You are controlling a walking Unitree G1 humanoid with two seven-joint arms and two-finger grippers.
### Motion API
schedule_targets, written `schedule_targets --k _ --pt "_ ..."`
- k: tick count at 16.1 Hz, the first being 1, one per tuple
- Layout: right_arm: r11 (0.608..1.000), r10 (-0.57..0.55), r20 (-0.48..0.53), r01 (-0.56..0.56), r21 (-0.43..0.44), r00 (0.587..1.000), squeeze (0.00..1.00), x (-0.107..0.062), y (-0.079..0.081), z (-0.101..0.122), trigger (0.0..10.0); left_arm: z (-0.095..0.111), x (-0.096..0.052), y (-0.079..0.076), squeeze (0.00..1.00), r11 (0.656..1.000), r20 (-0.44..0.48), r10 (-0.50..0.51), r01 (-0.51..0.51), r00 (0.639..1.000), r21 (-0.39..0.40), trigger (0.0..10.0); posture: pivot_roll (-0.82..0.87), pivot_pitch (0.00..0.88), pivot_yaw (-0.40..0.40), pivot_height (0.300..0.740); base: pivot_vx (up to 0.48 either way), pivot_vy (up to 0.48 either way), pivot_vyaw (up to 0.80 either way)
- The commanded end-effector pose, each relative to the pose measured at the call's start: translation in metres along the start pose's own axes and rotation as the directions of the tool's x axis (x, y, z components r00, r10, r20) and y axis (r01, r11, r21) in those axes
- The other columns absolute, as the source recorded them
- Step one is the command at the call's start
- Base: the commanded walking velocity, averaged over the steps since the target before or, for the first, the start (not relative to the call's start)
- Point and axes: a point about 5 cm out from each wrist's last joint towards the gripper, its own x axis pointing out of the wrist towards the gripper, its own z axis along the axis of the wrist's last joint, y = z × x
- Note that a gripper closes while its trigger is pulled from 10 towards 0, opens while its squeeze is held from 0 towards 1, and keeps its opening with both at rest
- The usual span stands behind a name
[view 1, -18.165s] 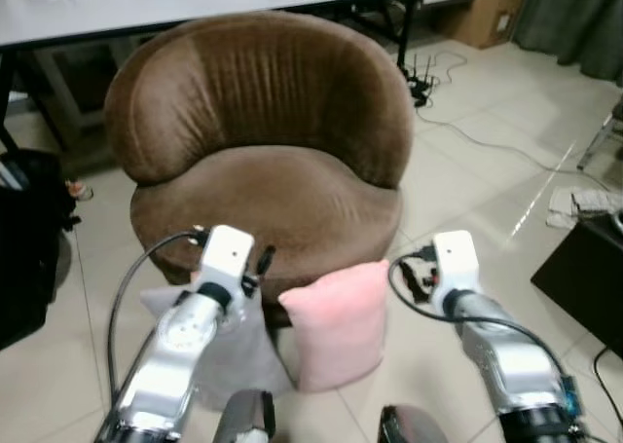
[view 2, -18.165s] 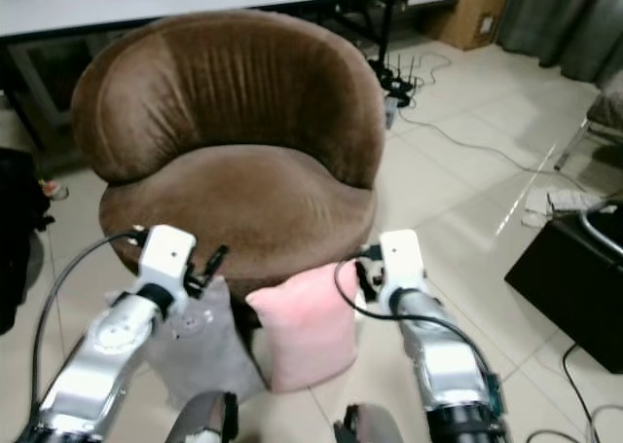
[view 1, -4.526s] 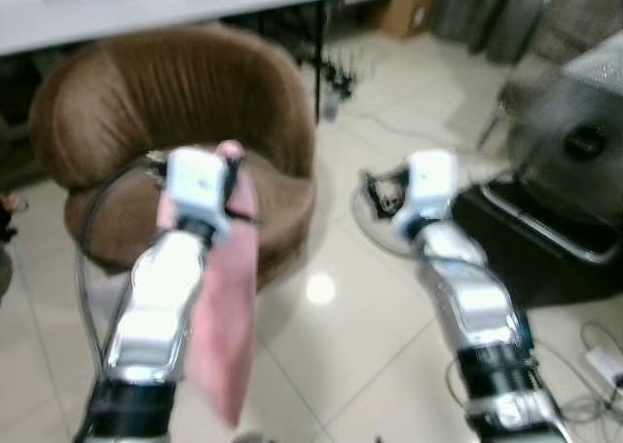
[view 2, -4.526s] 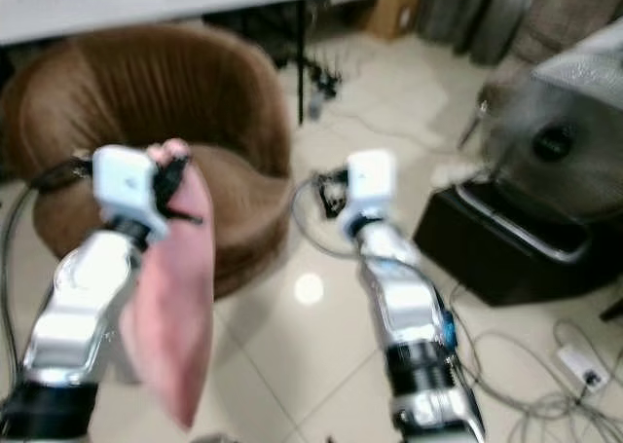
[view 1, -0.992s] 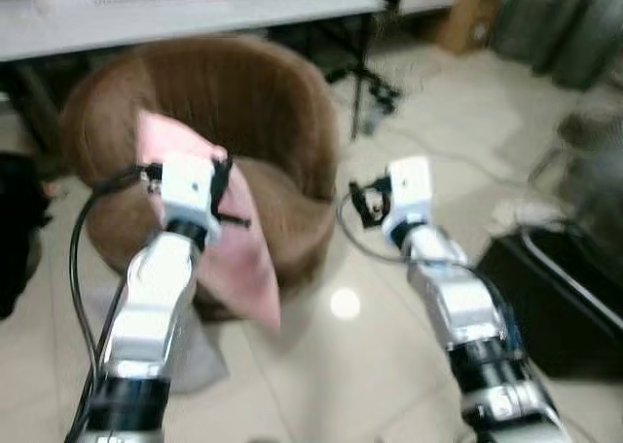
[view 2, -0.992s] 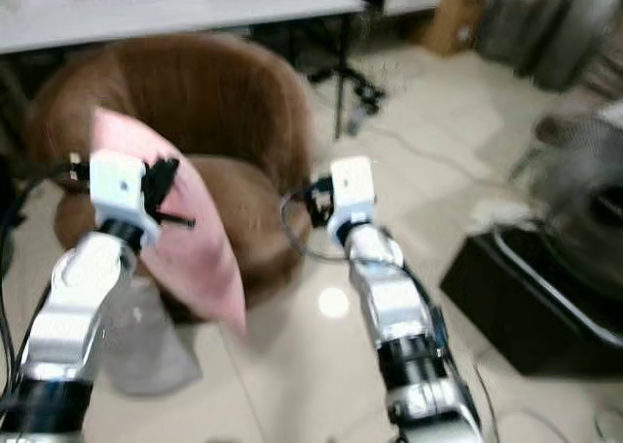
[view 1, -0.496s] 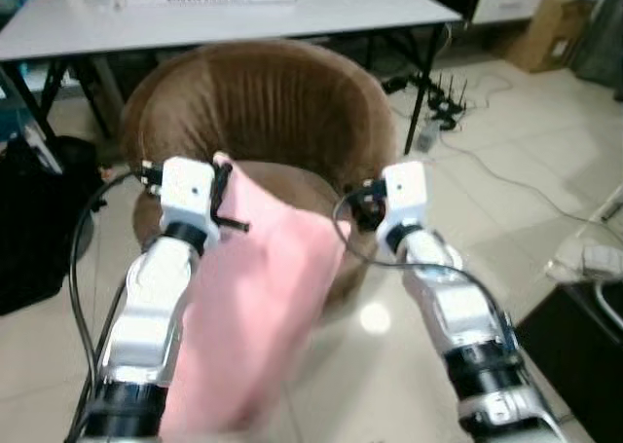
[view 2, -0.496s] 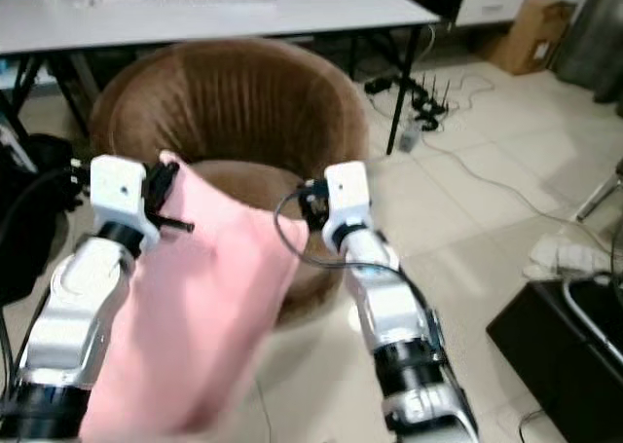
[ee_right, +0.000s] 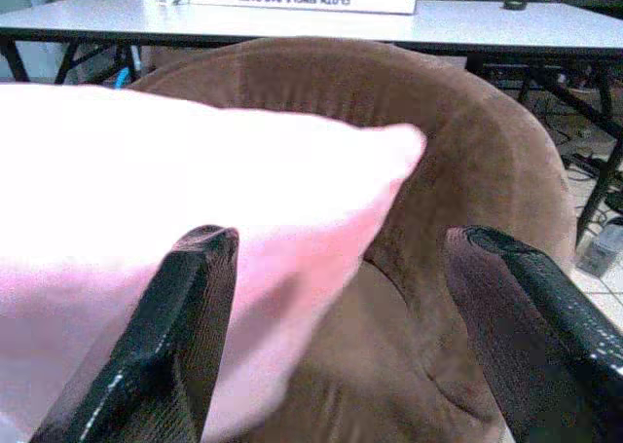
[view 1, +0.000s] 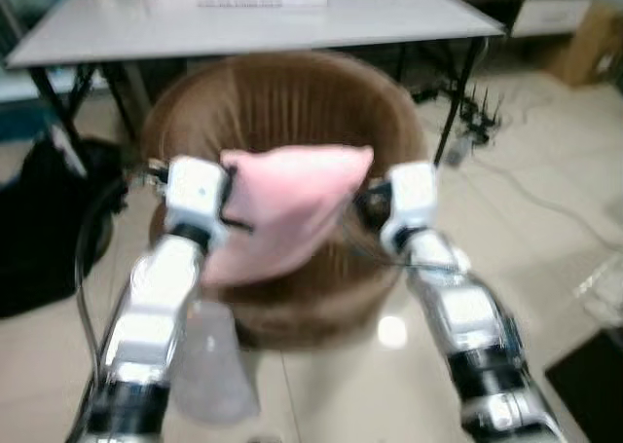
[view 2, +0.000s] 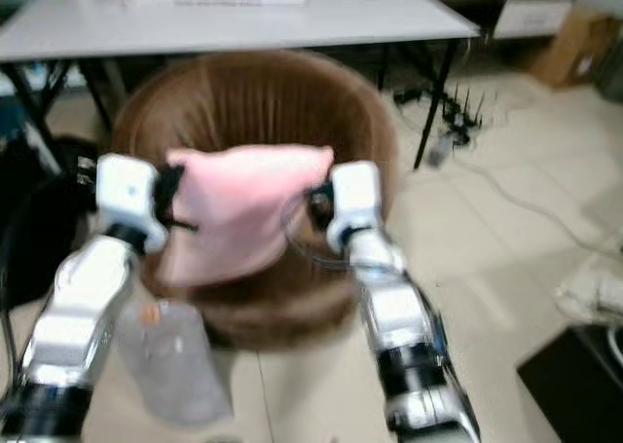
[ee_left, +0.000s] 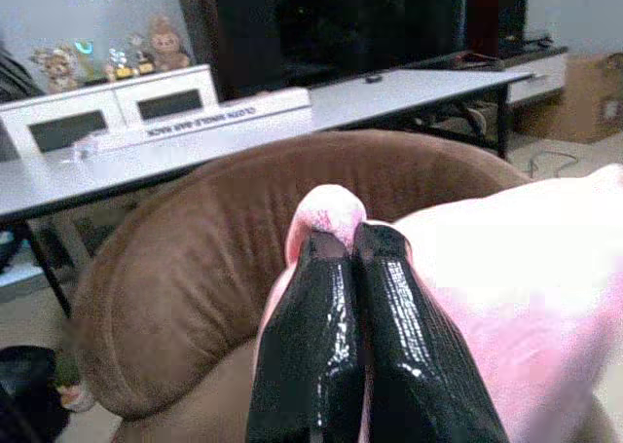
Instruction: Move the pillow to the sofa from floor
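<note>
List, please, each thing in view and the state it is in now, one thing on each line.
pink pillow: lifted, held over the seat
left gripper: shut on a pillow corner
right gripper: open, beside the pillow
brown sofa chair: seat bare
grey pillow: on the floor
white table: standing behind the chair

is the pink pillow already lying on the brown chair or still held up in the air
Held up. The left end effector is shut on a corner of the pillow, which hangs above the chair seat. The right end effector is open beside it.
</note>
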Motion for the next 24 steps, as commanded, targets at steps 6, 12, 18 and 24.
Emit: schedule_targets --k 6,12,18,24 --pt "0.999 -0.051 0.006 0.051 0.002 0.999 0.00 0.0005 -0.0152 0.0045 10.0 0.0148 0.0051 -0.0096 0.00 0.999 0.070 -0.035 0.034 0.997 0.005 10.0 0.14 0.000 0.006 0.740 0.453 0.000 0.00" --pt "0.999 -0.036 0.004 0.036 0.008 0.999 0.00 0.0019 -0.0146 0.0053 10.0 0.0141 0.0044 -0.0101 0.00 1.000 0.072 -0.023 0.023 0.997 -0.001 10.0 0.14 0.000 -0.003 0.740 0.459 0.000 -0.33" --pt "0.999 -0.029 0.000 0.029 -0.015 1.000 0.00 0.0029 -0.0137 0.0058 10.0 0.0138 0.0043 -0.0089 0.00 1.000 0.073 -0.014 0.015 0.997 -0.003 10.0 0.14 0.000 -0.003 0.740 0.459 0.000 0.32" --pt "0.999 -0.045 -0.006 0.045 -0.004 0.999 0.00 0.0025 -0.0172 0.0049 10.0 0.0121 0.0043 -0.0162 0.00 0.999 0.070 -0.051 0.052 0.996 -0.007 10.0 0.14 0.000 -0.011 0.740 0.072 0.000 0.00"
